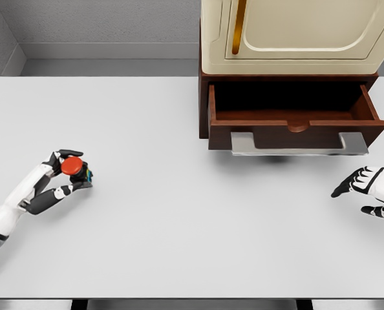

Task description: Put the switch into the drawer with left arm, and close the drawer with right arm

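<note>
At the far left of the desk (147, 194), the left hand (68, 175) grips the switch (74, 167) (red button up); the open drawer (295, 113) lies well apart, up and to the right. Nearer to it, the right hand (366, 187) rests with fingers relaxed, holding nothing.

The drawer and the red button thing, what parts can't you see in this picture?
- Drawer: its floor is lost in dark shadow in the head view, so whether it holds anything can't be told.
- Switch: its red cap and a bit of its body show; the left hand wraps the rest.
- Right hand: cut off by the right edge.
- Cream cabinet: its top is cut off by the upper edge.
</note>
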Controlling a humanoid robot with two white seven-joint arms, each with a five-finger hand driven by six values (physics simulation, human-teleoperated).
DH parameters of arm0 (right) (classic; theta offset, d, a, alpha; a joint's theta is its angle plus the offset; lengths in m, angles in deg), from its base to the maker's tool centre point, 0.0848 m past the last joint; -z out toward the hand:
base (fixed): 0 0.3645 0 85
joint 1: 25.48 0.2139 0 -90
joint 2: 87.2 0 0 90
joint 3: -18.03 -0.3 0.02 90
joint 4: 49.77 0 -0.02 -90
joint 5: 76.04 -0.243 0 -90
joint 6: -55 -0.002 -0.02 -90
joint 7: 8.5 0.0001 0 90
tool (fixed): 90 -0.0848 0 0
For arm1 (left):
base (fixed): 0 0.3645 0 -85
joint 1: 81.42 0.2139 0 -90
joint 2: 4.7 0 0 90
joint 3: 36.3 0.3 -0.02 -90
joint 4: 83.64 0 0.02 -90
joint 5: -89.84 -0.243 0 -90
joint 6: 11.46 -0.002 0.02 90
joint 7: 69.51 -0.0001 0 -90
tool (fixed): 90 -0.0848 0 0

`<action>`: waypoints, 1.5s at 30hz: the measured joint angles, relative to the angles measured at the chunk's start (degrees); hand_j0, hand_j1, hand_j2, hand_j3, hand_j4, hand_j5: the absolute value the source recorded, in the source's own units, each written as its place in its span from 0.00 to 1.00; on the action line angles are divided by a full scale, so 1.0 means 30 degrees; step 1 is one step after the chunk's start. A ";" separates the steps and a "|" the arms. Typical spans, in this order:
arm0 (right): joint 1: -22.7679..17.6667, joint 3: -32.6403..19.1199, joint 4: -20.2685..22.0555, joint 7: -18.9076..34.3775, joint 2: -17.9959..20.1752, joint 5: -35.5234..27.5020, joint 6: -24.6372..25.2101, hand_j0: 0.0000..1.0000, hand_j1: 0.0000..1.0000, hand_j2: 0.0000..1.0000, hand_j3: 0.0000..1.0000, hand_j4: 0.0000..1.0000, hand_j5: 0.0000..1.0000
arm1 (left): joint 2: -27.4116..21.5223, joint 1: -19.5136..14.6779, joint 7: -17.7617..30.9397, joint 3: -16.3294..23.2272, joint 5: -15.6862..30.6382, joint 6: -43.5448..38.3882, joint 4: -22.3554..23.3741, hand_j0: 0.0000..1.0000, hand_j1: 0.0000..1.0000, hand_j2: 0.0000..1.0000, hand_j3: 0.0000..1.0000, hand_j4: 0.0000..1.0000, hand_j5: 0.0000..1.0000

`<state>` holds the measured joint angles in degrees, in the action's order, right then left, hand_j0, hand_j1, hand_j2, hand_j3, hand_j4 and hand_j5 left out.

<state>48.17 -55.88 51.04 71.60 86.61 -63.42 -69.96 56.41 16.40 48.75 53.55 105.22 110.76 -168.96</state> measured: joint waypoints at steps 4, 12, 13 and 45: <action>0.0058 -0.0121 0.0013 0.0016 -0.0176 0.0049 0.0000 0.71 0.71 0.71 0.71 0.71 0.71 | 0.0042 -0.0146 0.0005 0.0131 -0.0020 -0.0065 -0.0615 0.43 0.43 0.43 0.43 0.43 0.43; 0.0147 -0.0203 0.0114 0.0024 -0.0358 0.0189 0.0000 0.71 0.71 0.71 0.71 0.71 0.71 | 0.0144 -0.1553 -0.0025 0.1039 -0.0112 -0.0092 -0.1320 0.43 0.43 0.43 0.43 0.43 0.43; 0.0116 -0.0189 0.0119 0.0024 -0.0375 0.0206 0.0000 0.71 0.71 0.71 0.71 0.71 0.71 | 0.0160 -0.1640 -0.0021 0.1174 -0.0121 -0.0117 -0.1340 0.43 0.43 0.43 0.43 0.43 0.43; 0.0410 -0.0430 0.0137 -0.0055 -0.5971 0.1035 0.0000 0.69 0.69 0.69 0.69 0.69 0.69 | 0.2944 -0.5918 -0.0023 0.3960 -0.0177 -0.0778 -0.2197 0.42 0.42 0.42 0.42 0.42 0.42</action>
<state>49.40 -57.17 51.46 71.44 68.70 -60.32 -69.96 65.24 -1.35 48.68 65.43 104.68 108.42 -175.55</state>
